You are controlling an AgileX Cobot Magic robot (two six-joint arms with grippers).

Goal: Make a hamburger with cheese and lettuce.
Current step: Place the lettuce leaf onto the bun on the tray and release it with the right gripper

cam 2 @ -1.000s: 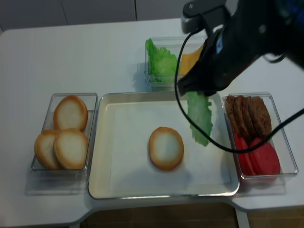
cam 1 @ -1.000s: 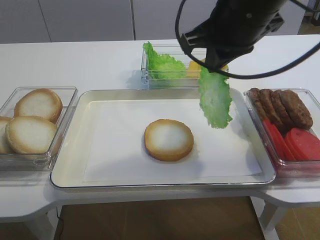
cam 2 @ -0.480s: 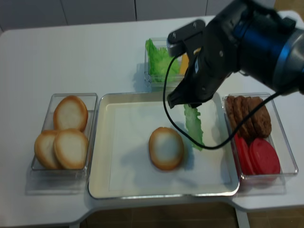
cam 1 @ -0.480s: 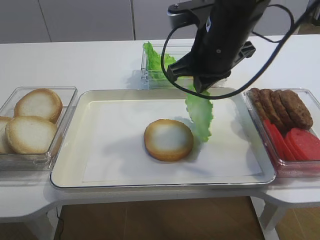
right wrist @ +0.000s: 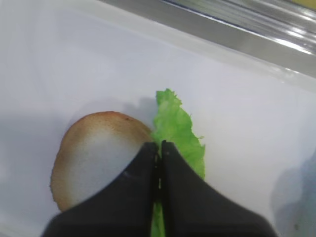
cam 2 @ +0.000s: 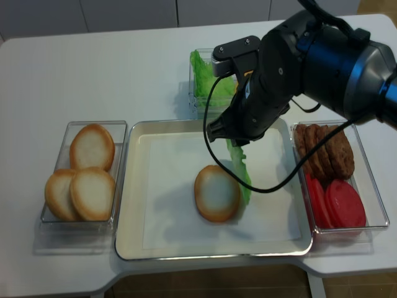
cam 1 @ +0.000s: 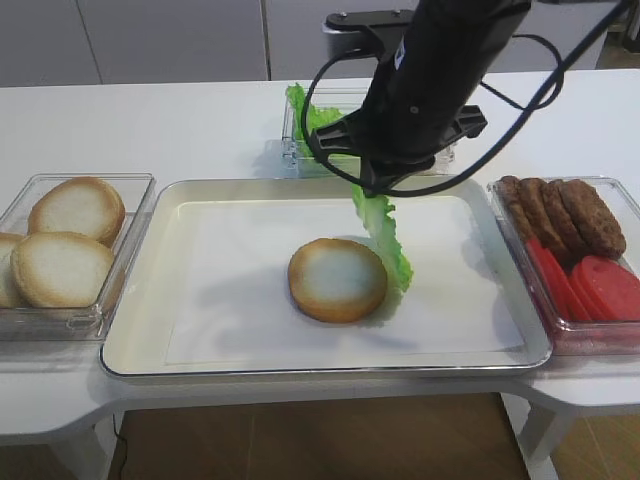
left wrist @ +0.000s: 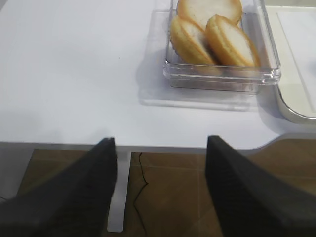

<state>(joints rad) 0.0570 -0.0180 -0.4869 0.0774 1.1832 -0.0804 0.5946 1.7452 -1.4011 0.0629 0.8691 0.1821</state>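
A bun half (cam 1: 337, 279) is lying on the paper near the middle of the tray (cam 1: 130, 330), and the lettuce (cam 1: 385, 240) is hanging just beside its right edge from the right gripper (right wrist: 159, 163), whose jaws are pinching the leaf from above. To the left of the tray a box (cam 1: 120, 250) is holding more bun halves (cam 1: 62, 268). To the right another box (cam 1: 500, 190) is holding patties (cam 1: 560, 212) behind tomato slices (cam 1: 605, 285), while behind the tray a third box (cam 1: 292, 150) is holding more lettuce leaves (cam 1: 312, 120).

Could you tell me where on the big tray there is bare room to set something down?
The tray is bare on its left half, between the tub of buns and the bun half, and along its front edge. It is crowded right of the bun half, where the right gripper dangles the lettuce.
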